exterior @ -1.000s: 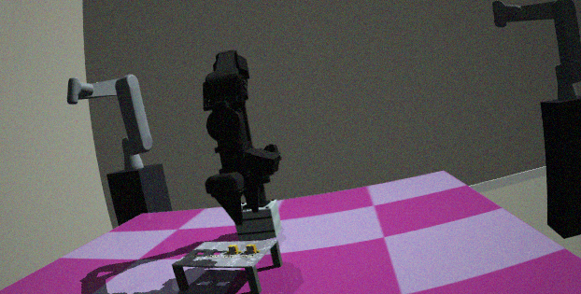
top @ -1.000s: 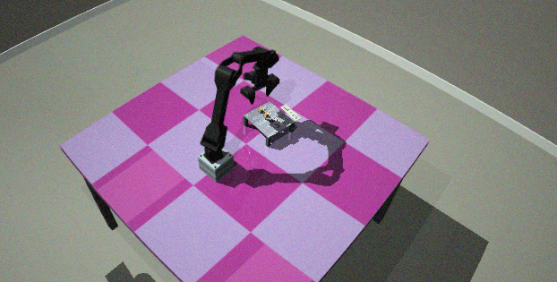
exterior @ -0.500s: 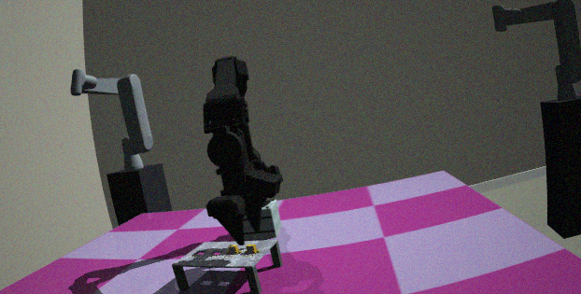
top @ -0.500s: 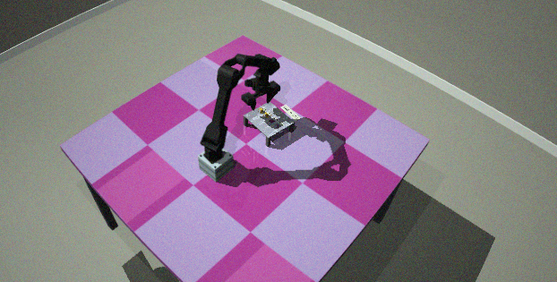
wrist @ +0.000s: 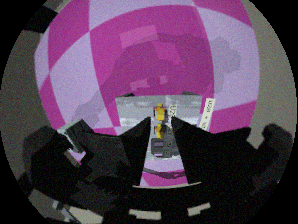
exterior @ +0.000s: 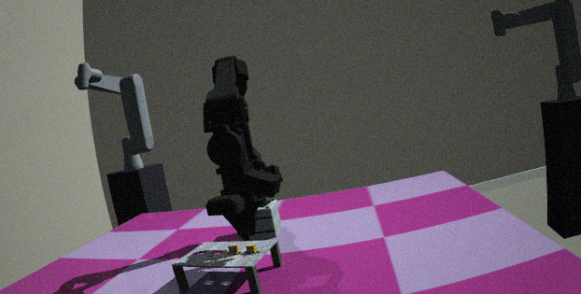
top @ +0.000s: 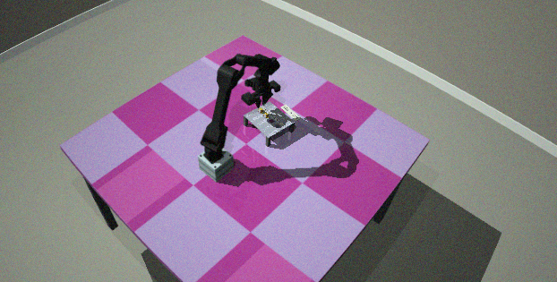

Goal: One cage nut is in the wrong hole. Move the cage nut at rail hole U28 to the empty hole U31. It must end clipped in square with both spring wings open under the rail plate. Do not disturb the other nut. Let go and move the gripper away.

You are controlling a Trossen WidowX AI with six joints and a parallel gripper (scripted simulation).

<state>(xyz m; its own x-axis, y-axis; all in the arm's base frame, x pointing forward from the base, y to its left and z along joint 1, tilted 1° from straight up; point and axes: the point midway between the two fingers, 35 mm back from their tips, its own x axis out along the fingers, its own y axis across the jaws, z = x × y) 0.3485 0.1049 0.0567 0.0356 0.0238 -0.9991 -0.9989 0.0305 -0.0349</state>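
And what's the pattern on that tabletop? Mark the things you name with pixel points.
The tabletop (top: 278,201) (exterior: 434,219) (wrist: 150,55): magenta and lilac checks, clearest from the top.

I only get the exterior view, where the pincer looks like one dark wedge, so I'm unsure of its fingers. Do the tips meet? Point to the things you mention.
Observer: No. In the wrist view the pincer (top: 261,104) (exterior: 243,238) (wrist: 161,119) has a gap between its tips, and one yellow cage nut (top: 261,109) (exterior: 251,248) (wrist: 160,111) and the other nut (top: 266,115) (exterior: 233,249) (wrist: 159,131) line up with it.
Operator: Anything beside the rail plate that my view misses?
Observer: Yes, a white printed strip (top: 289,112) (wrist: 206,114), along the side away from the arm's base.
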